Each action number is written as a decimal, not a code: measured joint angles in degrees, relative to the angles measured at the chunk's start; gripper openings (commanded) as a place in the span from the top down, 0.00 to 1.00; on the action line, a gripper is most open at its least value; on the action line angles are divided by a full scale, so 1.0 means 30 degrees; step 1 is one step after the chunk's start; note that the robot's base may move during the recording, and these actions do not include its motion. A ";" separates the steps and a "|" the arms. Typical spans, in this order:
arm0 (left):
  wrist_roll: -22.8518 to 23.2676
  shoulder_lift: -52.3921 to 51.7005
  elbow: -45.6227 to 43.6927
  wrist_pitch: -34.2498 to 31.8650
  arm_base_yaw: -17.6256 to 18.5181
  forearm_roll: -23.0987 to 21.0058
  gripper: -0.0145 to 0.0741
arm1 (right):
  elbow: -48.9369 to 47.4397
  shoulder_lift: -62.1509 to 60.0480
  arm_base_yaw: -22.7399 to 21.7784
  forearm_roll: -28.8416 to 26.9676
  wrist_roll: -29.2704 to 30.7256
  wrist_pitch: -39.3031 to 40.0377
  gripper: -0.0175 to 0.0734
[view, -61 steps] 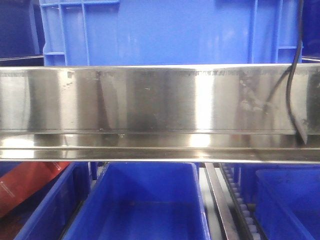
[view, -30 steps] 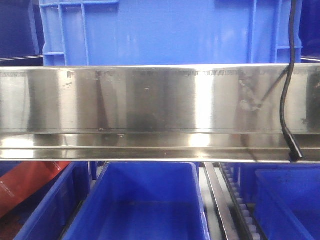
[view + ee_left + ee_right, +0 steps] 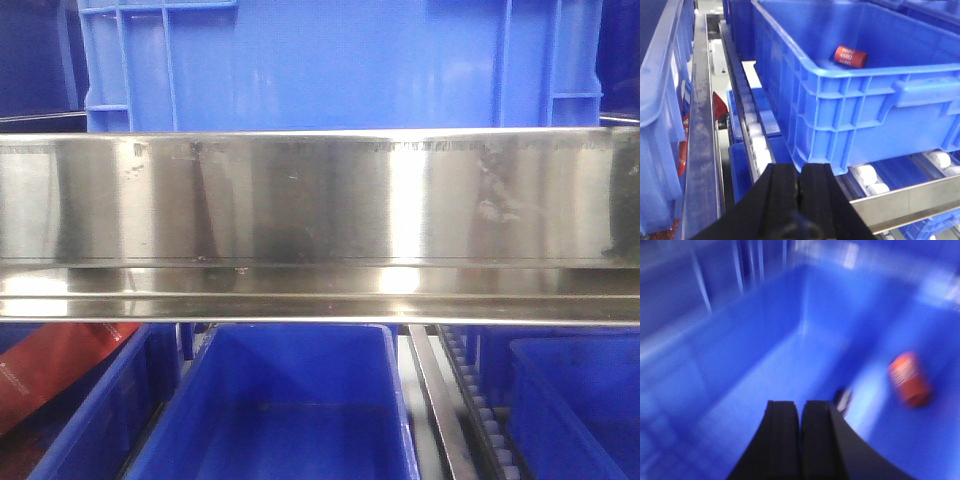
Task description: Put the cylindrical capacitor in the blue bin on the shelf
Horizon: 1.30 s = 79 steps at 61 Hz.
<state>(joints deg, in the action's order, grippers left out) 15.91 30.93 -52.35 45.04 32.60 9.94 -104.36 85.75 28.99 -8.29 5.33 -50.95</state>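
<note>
In the blurred right wrist view a small dark cylinder with a pale end, the capacitor [image 3: 842,399], lies on the floor of the blue bin [image 3: 765,315], just right of my right gripper's fingertips. My right gripper [image 3: 801,407] is shut and empty above the bin floor. My left gripper [image 3: 799,172] is shut and empty, outside the near corner of the same kind of blue bin [image 3: 880,75] on the shelf's roller tracks. The steel shelf rail [image 3: 300,200] crosses the front view, with the blue bin [image 3: 330,60] above it. Neither gripper shows in the front view.
A red cylinder lies in the bin [image 3: 850,56], also seen in the right wrist view [image 3: 909,378]. More blue bins [image 3: 290,410] sit on the tier below. A red object [image 3: 50,375] lies lower left. White rollers [image 3: 752,135] and a steel rail [image 3: 910,200] run beside the bin.
The black cable that hung across the right of the front view has gone out of view. The shelf and bins have not moved.
</note>
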 measured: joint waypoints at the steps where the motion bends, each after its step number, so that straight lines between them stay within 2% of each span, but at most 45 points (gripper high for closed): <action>1: 0.0000 0.0000 0.0000 0.0006 0.0000 0.0000 0.96 | 0.0317 -0.0467 0.0000 0.0136 0.0000 0.0128 0.98; 17: 0.0034 0.0000 0.0000 -0.0115 0.0000 0.0221 0.96 | 0.6638 -0.6802 0.0000 0.1694 0.0000 0.2765 0.99; 39: 0.0034 -0.0042 0.0000 -0.0115 0.0000 0.1013 0.96 | 1.6323 -1.4585 0.0000 0.1834 0.0000 0.7864 0.99; 50: 0.0034 -0.0051 0.0000 -0.0159 0.0000 0.1370 0.96 | 2.0052 -1.8092 0.0000 0.1879 0.0000 0.9785 0.99; 62: 0.0034 -0.0051 0.0015 -0.0308 0.0000 0.1471 0.96 | 2.2521 -2.0531 0.0000 0.1879 0.0000 1.0275 0.99; 79: 0.0034 -0.0083 0.0015 -0.0562 0.0000 0.1471 0.96 | 2.2790 -2.0927 0.0000 0.1879 0.0000 1.0663 0.99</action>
<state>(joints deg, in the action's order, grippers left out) 16.02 30.68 -52.31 43.35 32.60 14.35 -35.99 22.97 28.99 -2.65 5.33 -18.96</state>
